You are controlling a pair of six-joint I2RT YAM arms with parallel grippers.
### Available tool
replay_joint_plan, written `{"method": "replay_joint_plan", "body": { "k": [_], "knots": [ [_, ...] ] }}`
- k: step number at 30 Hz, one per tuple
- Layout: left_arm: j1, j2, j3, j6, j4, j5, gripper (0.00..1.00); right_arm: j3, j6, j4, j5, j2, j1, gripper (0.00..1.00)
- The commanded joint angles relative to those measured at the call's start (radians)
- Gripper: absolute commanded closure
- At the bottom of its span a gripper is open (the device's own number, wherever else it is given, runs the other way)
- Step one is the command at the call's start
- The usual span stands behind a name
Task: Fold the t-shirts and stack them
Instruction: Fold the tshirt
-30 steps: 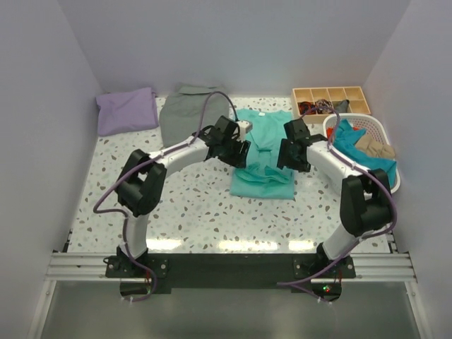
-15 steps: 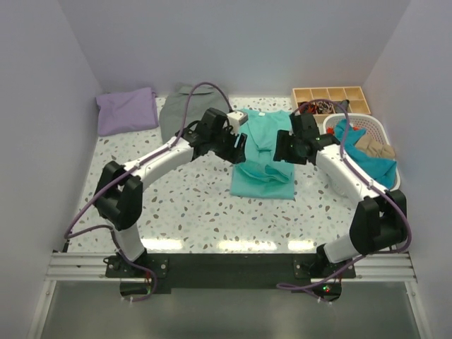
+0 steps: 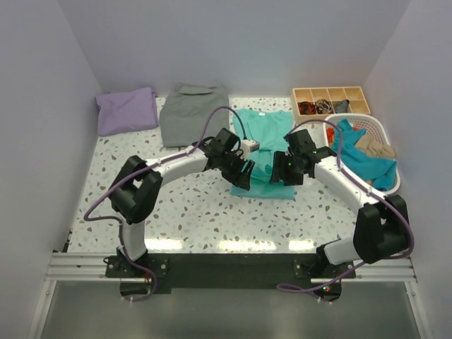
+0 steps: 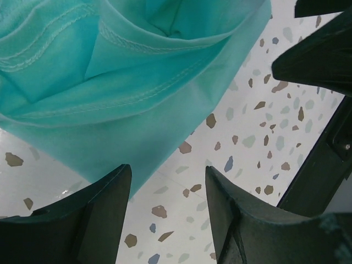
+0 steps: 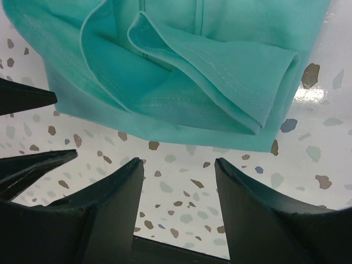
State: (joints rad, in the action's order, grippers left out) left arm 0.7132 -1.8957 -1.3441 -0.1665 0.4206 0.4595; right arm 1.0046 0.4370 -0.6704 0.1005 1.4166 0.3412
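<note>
A turquoise-green t-shirt (image 3: pixel 265 141) lies on the table's middle, its sides folded in to a narrow strip with doubled hems (image 5: pixel 181 66) (image 4: pixel 110 82). My left gripper (image 3: pixel 240 175) (image 4: pixel 168 176) is open at the shirt's near left corner, over bare table, with nothing between its fingers. At the near right corner my right gripper (image 3: pixel 286 173) (image 5: pixel 179 165) is also open and empty, just short of the hem. A folded lavender-purple t-shirt (image 3: pixel 127 111) lies at the far left.
A grey garment (image 3: pixel 192 113) lies folded between the lavender shirt and the turquoise one. At the far right stand a wooden compartment tray (image 3: pixel 332 94) and a white basket (image 3: pixel 385 127) holding teal and tan cloth. The two grippers are close together.
Both grippers have moved from above the shirt's middle toward its near hem. The shirt itself has not visibly shifted.
</note>
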Motion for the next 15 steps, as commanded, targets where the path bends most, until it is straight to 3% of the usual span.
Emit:
{"method": "replay_joint_plan", "body": {
  "k": [1,15],
  "knots": [
    [-0.008,-0.057,-0.065,-0.028,-0.068,0.01,0.39,-0.006,0.025,0.022,0.034,0.028,0.004,0.42],
    [-0.05,-0.194,-0.256,-0.047,-0.131,-0.117,0.39,0.113,-0.012,0.1,-0.166,0.226,-0.001,0.41]
  ]
}}
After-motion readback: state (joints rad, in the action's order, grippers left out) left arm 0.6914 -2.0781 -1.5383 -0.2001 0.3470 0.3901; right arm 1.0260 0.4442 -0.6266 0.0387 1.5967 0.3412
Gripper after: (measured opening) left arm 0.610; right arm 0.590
